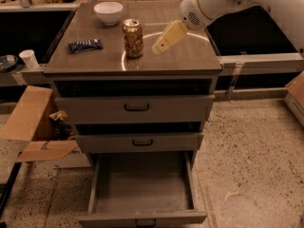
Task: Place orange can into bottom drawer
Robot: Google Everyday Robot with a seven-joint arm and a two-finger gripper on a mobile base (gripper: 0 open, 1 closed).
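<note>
We see the orange can [133, 38] upright on the cabinet top [95, 63]. Our gripper [157, 48] hovers just beside it at 3 o'clock, apart; we cannot tell whether it is released or clenched. The bottom drawer [142, 186] stands open at 6 o'clock.

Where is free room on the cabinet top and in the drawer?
Bottom drawer: bare inside. Cabinet top: free at the front right corner. Crowded on the left: white bowl, dark packet, orange can, with the tool just right of it.
</note>
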